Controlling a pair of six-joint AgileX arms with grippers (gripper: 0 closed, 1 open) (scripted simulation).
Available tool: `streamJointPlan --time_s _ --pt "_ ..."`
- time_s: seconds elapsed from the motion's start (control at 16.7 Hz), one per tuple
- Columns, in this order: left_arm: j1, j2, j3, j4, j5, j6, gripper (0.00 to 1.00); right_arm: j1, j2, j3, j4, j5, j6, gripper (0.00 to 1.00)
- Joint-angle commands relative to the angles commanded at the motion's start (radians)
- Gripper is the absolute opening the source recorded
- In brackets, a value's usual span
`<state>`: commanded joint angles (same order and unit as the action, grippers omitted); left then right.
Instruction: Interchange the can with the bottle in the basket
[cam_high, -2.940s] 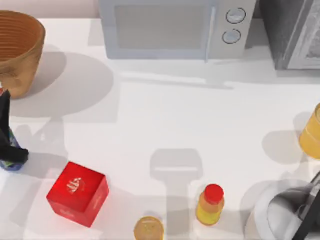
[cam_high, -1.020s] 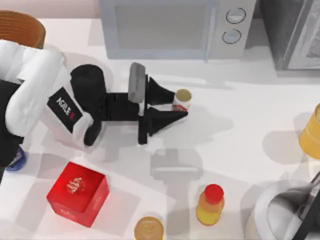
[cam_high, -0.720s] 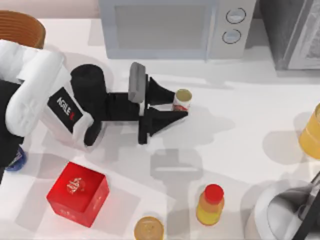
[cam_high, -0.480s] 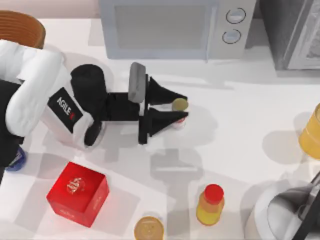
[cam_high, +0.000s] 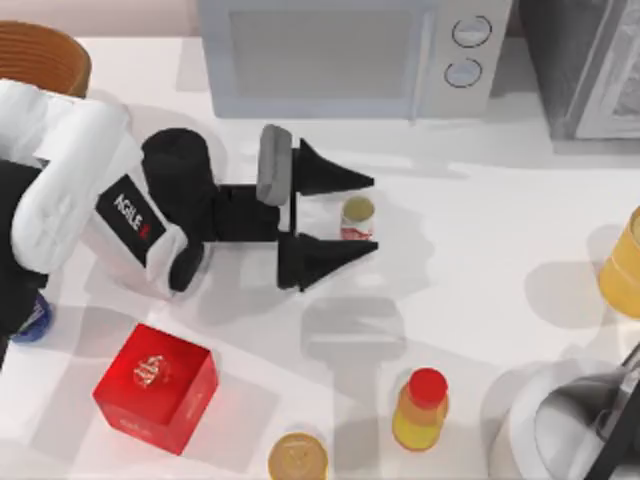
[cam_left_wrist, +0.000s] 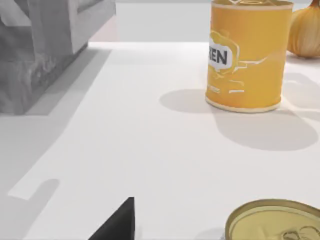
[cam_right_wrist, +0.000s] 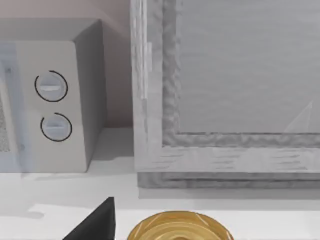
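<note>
On the white bench (cam_high: 480, 250) the left hand (cam_high: 356, 215) reaches out from the left side toward the middle, its two black fingers (cam_high: 330, 178) spread wide apart. The can (cam_high: 357, 218), slim and white with red markings and a dull olive-gold top, stands upright on the bench between those fingers, with a clear gap to the far finger and a narrower gap to the near one, so the hand grips nothing. In the left wrist view the can's gold top with its pull tab (cam_left_wrist: 274, 221) sits close under the camera, with one black fingertip (cam_left_wrist: 116, 225) beside it, and farther off stands a wide yellow-orange can (cam_left_wrist: 246, 54). The brown wicker basket (cam_high: 40, 52) sits at the far left corner of the bench, partly covered by the white left arm. A bit of the blue-tinted bottle (cam_high: 33, 322) peeks out at the left edge of the bench, outside the basket and well apart from the can. Nearer the front lie a red box (cam_high: 156, 387), a can with an amber top (cam_high: 297, 458) and a yellow-orange bottle with a red cap (cam_high: 422, 408). A grey microwave (cam_high: 350, 55) stands along the back. The right arm (cam_high: 585, 425) is parked at the front right corner.
</note>
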<state>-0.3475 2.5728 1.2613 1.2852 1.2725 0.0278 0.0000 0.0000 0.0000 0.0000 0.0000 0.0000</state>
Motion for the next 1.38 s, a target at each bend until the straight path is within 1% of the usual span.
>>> streamJointPlan --time_s 0.48,0.72,0.84,0.96,1.2,1.38 --pt "0.007 -0.009 -0.002 -0.002 -0.007 0.002 1.0 0.0 0.0 0.0 0.0 0.0 0.0 1.0" --pt "0.039 -0.145 -0.032 -0.034 -0.083 0.023 1.0 0.0 0.0 0.0 0.0 0.0 0.0 1.0" --pt "0.062 -0.271 -0.063 -0.066 -0.145 0.035 1.0 0.0 0.0 0.0 0.0 0.0 0.0 1.0" --pt "0.091 -0.436 -0.119 -0.123 -0.229 0.042 1.0 0.0 0.0 0.0 0.0 0.0 0.0 1.0" --pt "0.156 -0.86 -0.305 -0.312 -0.445 0.031 1.0 0.0 0.0 0.0 0.0 0.0 0.0 1.0" --pt "0.203 -1.268 -0.482 -0.493 -0.62 0.005 1.0 0.0 0.0 0.0 0.0 0.0 0.0 1.0"
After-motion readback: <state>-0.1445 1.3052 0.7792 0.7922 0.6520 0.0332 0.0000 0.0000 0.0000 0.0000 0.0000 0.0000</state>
